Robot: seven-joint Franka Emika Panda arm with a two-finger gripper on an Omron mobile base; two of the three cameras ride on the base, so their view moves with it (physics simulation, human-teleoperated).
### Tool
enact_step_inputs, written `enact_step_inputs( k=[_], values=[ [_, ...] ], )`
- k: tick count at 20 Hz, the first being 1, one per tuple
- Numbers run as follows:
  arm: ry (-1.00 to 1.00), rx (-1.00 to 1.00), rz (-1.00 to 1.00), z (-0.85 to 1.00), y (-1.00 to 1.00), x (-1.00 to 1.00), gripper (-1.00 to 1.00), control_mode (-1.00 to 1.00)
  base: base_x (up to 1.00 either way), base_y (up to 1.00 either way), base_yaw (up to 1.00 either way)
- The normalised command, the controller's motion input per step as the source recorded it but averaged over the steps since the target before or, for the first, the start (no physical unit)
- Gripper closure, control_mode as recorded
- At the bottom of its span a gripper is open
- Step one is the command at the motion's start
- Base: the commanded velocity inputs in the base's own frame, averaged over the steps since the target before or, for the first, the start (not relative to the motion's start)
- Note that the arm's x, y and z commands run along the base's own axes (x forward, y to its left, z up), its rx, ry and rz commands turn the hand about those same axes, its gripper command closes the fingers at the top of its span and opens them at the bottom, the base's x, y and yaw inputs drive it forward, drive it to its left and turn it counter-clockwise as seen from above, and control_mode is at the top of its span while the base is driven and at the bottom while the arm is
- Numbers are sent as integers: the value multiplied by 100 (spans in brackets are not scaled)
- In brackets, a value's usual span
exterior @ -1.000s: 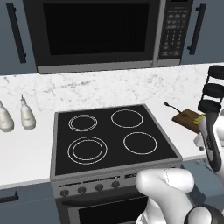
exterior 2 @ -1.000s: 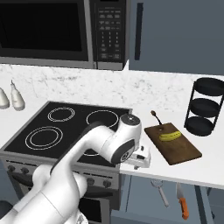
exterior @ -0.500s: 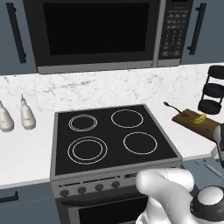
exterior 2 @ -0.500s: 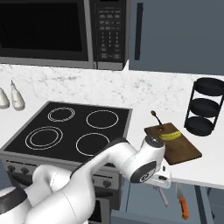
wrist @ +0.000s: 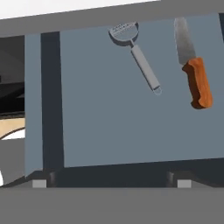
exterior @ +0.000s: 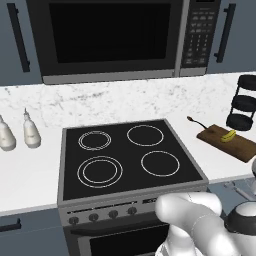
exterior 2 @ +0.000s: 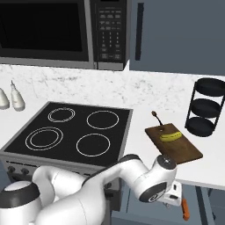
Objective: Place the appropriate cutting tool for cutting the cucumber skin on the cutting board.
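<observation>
Pincer (wrist: 111, 183) of mine hangs over an open drawer (wrist: 131, 144) below the bench (exterior 2: 206, 169), its two dark tips set wide apart near the lower edge of the hand view, so it is open and carries nothing. On the drawer's grey floor lie two tools: a peeler (wrist: 135, 54) with a round slotted head and a thin grey handle at about 12 o'clock in the hand view, and a knife (wrist: 192, 65) with an orange handle at about 2 o'clock, the two apart from each other. I judge the peeler to be the right tool for cucumber skin. The cutting board (exterior 2: 186, 151) sits on the bench to the right of the stove (exterior 2: 70, 132), with the cucumber (exterior 2: 170, 137) lying on its far half; a black tiered rack (exterior 2: 206, 107) stands just beside it at 2 o'clock in the right base view. The main risk is descending on the wrong tool, since the knife lies close by and is the bigger target. The peeler's handle is thin and lies flat and slanted, so unless I turn my wrist to match it, my tips could slip off or push it across the drawer floor.
</observation>
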Motion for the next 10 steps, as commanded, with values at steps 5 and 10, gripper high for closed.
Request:
enact_step_inputs(
  k=[5,10],
  values=[
    [0,0,0,-28,-14,-1,-100,-100,0,0,0],
    [0,0,0,-27,-6,0,-100,-100,0,0,0]
  ],
)
